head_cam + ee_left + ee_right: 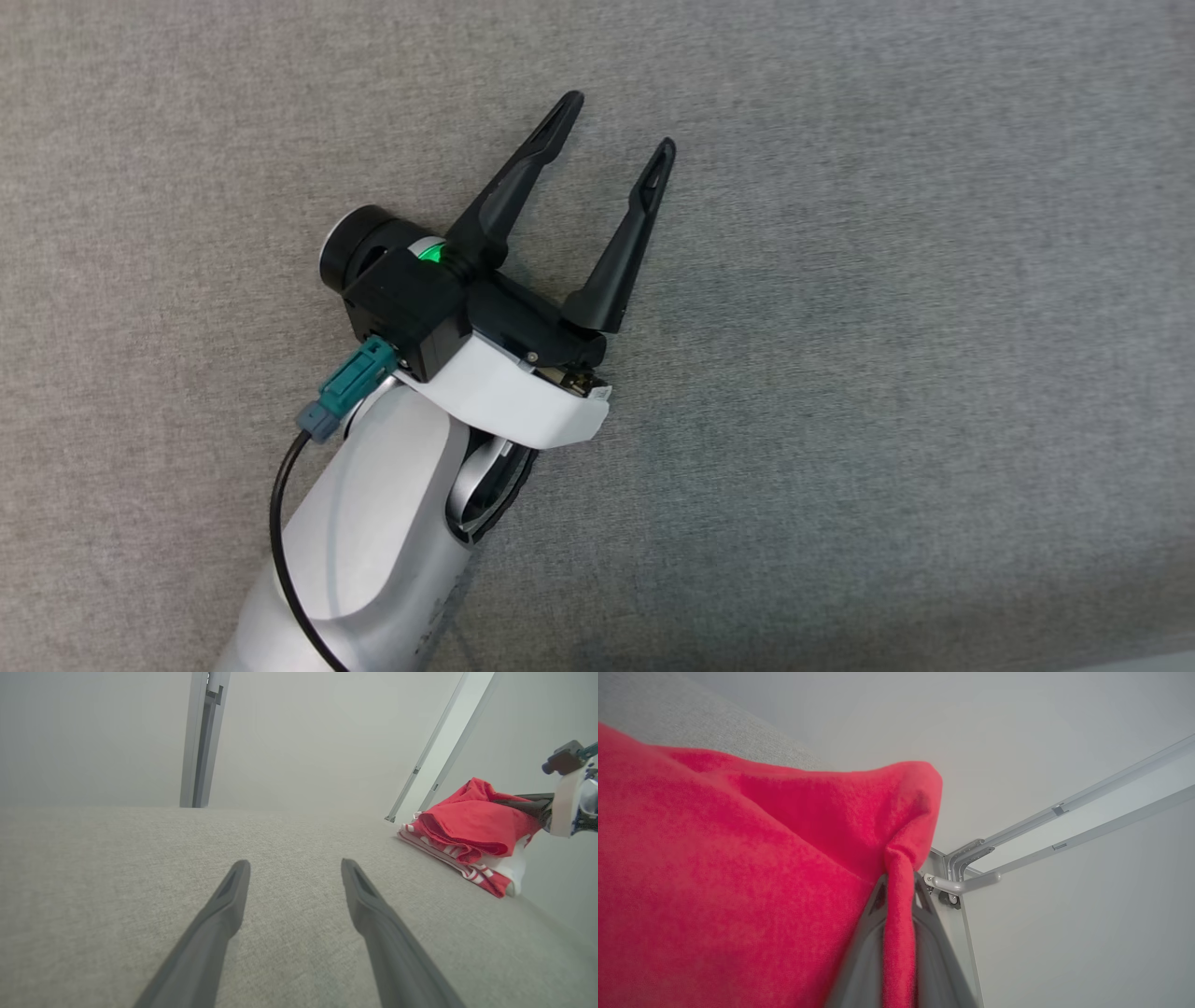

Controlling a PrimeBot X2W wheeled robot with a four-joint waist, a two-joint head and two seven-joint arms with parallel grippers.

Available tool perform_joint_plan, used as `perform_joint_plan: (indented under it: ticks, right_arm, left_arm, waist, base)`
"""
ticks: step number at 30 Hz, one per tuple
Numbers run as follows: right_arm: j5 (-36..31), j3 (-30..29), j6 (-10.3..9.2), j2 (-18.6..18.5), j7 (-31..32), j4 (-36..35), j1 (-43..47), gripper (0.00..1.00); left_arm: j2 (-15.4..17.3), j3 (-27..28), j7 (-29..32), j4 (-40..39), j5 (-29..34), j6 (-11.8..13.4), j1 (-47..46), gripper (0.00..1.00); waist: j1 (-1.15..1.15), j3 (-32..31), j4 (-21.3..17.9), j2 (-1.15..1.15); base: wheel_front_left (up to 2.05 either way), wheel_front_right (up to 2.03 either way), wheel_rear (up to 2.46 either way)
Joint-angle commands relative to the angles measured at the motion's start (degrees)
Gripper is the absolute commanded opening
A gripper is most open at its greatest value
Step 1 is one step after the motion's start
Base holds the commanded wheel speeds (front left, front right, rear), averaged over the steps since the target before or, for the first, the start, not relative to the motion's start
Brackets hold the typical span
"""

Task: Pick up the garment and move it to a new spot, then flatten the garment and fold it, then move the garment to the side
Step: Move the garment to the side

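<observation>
Grey surface (934, 280) wide around spread left end effector (618, 123); garment (467, 821) seemingly at edge.

At 6 o'clock the right end effector (900, 884) is clamped on a narrow fold of the red garment (738, 868), the pinched strip standing between its jaws. The rest of the cloth billows from there across the 7 to 11 o'clock side. A strip of grey table (691, 723) shows at 11 o'clock, and pale metal rails (1064, 812) run from the centre towards 2 o'clock against a plain wall (1017, 728).
</observation>
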Motion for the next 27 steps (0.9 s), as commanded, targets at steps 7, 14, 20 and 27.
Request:
perform_joint_plan:
  ticks: [7, 14, 20, 27]
  right_arm:
    - [-1.44, -0.06, -0.07, 1.17, -1.33, 8.25, -2.97, 0.00]
    - [-3.56, -0.93, -0.07, 4.05, -0.50, 17.11, -5.38, 0.00]
    - [-5.08, -2.17, -0.02, 7.84, -2.78, 21.74, -7.46, 1.00]
    - [-7.13, -2.17, -0.05, 8.86, -5.31, 23.02, -9.24, 1.00]
  left_arm:
    - [1.96, 0.57, 0.53, 2.44, 0.33, 0.68, 1.06, 1.00]
    - [2.28, 0.43, 0.65, 2.67, 0.61, 1.38, 1.11, 1.00]
    - [2.38, 0.70, 0.66, 3.05, 0.43, 1.61, 1.66, 1.00]
    - [1.48, 0.54, 0.44, 1.77, -0.99, 1.59, 2.71, 1.00]
  waist:
    - [0.00, 2.97, 2.59, -0.01]
    - [0.00, 4.30, 3.37, -0.01]
    - [0.00, 3.64, 3.53, -0.01]
    - [0.00, -1.27, 3.74, -0.01]
  base:
    - [0.00, 0.00, 0.00]
    - [0.00, 0.00, 0.00]
    - [0.00, 0.00, 0.00]
    - [0.00, 0.00, 0.00]
